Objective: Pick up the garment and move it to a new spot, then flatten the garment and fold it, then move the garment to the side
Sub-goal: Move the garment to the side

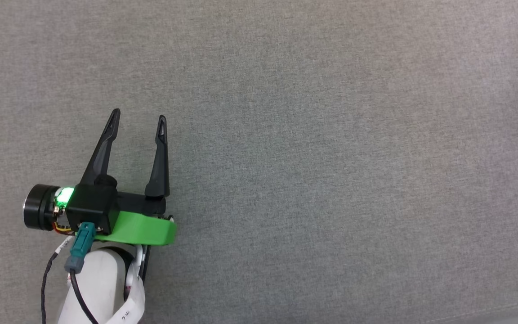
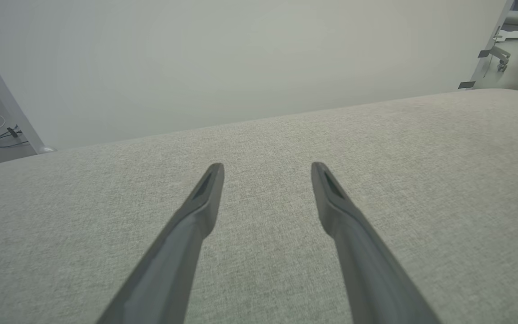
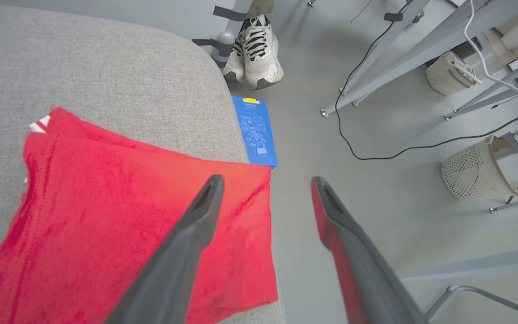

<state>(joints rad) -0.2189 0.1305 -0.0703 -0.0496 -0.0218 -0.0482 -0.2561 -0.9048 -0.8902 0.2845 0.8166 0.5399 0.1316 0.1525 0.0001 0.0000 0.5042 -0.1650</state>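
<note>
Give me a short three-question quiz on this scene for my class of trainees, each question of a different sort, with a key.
1. True or false: the left gripper is shut on the shirt.
2. Where on the grey surface does the shirt lie? A) in the middle B) at its edge, below the right gripper C) under the left gripper
3. Fill the gap: the box on the floor is ___ in colour.
Key: 1 false, it is open over bare surface; 2 B; 3 blue.
</note>
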